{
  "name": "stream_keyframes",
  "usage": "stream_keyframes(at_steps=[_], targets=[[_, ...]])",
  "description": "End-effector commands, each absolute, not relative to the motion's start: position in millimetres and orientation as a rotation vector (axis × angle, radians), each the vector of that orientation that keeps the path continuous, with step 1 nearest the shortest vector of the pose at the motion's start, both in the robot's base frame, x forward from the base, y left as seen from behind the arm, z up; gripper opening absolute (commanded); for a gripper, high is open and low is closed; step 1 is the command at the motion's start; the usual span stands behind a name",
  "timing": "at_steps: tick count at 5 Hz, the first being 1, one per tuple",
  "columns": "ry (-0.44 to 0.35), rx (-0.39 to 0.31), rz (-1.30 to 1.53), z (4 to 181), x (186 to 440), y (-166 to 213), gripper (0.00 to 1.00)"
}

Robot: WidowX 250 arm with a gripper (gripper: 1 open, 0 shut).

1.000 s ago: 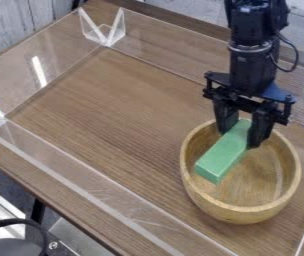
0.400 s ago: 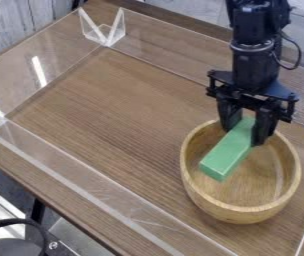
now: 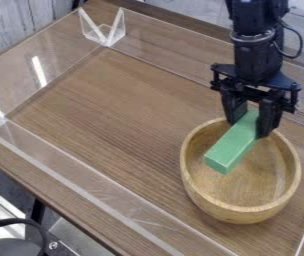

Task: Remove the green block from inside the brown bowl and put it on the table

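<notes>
The brown wooden bowl (image 3: 258,199) is located at the right side of the wood-grain worktop (image 3: 115,105), opening upward, with its thick rim fully visible except where the block and the jaws overlap it. The green rectangular block (image 3: 230,148) is positioned over the far left portion of the bowl interior. It is tilted: the upper end points toward the right and away from the camera, the lower end toward the near left. The black robot arm (image 3: 252,40) enters from the top of the view and extends downward to the block. The jaws (image 3: 246,118) are clamped on the upper end of the green rectangular block, one finger on each side of it. Contact between the lower end of the block and the bowl cannot be determined from this view. A clear acrylic wall (image 3: 61,160) runs along the left edge of the worktop. A clear angular bracket (image 3: 103,27) stands at the far left corner of the worktop. A black cable (image 3: 11,224) curves through the lower left corner of the view, outside the acrylic wall.
</notes>
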State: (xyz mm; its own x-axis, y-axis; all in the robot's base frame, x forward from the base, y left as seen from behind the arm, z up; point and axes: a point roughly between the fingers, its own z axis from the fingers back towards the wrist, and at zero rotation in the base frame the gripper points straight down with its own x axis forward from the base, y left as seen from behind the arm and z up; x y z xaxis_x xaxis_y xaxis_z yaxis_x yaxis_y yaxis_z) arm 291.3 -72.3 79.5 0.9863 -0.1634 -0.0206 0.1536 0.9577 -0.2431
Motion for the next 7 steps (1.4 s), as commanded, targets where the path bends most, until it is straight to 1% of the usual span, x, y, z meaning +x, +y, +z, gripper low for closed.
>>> stream_keyframes(at_steps=[1, 2, 3, 4, 5, 6, 7], targets=[[-0.029, -0.205, -0.171, 103.5, 299.2, -60.7, 0.00], [-0.039, -0.186, -0.125, 102.3, 305.2, -39.9, 0.00], [-0.043, -0.156, -0.081, 93.3, 313.6, -3.7, 0.00], [-0.072, -0.080, -0.024, 91.9, 309.7, 24.2, 0.00], [-0.080, -0.023, -0.006, 87.9, 292.7, 23.6, 1.00], [-0.099, 0.020, 0.009, 88.9, 286.3, 24.2, 1.00], [-0.078, 0.037, 0.021, 78.1, 283.9, 27.3, 1.00]])
